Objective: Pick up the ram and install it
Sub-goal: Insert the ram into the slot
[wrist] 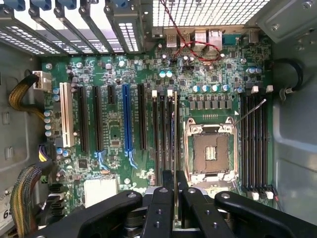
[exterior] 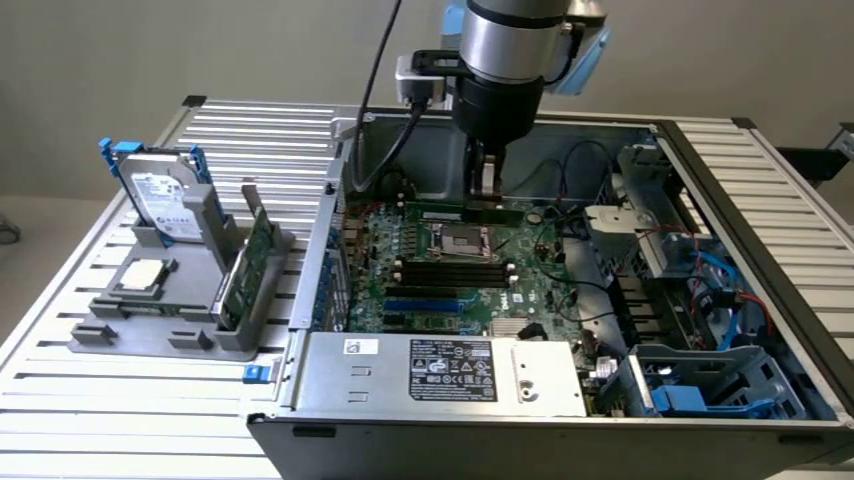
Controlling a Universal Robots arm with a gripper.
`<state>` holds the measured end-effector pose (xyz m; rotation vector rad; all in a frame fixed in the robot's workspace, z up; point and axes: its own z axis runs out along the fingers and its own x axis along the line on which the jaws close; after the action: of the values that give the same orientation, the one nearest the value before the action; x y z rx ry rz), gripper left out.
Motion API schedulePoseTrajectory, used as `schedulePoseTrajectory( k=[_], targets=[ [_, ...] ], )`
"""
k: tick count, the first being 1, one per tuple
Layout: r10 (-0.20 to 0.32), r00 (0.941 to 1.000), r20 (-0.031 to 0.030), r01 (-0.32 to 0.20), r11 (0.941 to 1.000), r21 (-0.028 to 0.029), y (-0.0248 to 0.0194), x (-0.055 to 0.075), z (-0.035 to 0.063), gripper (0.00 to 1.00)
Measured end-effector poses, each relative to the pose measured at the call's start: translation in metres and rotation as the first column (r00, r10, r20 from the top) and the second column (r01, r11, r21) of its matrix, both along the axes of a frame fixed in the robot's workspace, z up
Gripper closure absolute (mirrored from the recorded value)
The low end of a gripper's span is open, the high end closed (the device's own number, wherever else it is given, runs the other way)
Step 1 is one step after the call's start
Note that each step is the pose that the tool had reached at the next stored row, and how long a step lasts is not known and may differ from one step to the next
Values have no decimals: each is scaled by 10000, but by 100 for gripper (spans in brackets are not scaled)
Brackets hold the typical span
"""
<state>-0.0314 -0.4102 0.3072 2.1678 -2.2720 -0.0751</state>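
Note:
My gripper [exterior: 487,188] hangs inside the open computer case, shut on the ram [exterior: 462,212]. The ram is a thin green stick held level on its long edge some way above the motherboard [exterior: 527,290], over the memory slots on the near side of the CPU socket [exterior: 463,240]. In the wrist view the ram [wrist: 175,144] appears edge-on as a thin line between my black fingers [wrist: 162,198]. It lies along the dark memory slots [wrist: 162,134] beside the CPU socket [wrist: 208,148]. The ram does not touch a slot.
More black memory slots [exterior: 454,270] lie farther from the camera than the socket. On the exterior view's left, a grey holder [exterior: 147,320] carries a second green stick [exterior: 254,262], a hard drive in a blue frame [exterior: 167,205] and a CPU chip [exterior: 142,277]. Cables [exterior: 727,280] and drive bays crowd the case's right side.

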Motion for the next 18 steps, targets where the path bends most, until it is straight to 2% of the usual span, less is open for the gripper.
schedulePoseTrajectory(
  k=[3, 6, 11, 18],
  targets=[
    [51, 10000, 2, -51, 10000, 47, -37, 0, -55, 86],
    [190, 9998, 1, -190, 9998, 65, -52, 0, -107, 86],
    [486, 9988, 0, -486, 9988, 67, -72, 0, -199, 86],
    [628, 9980, 0, -628, 9980, 67, -88, 0, -326, 86]
  ],
)
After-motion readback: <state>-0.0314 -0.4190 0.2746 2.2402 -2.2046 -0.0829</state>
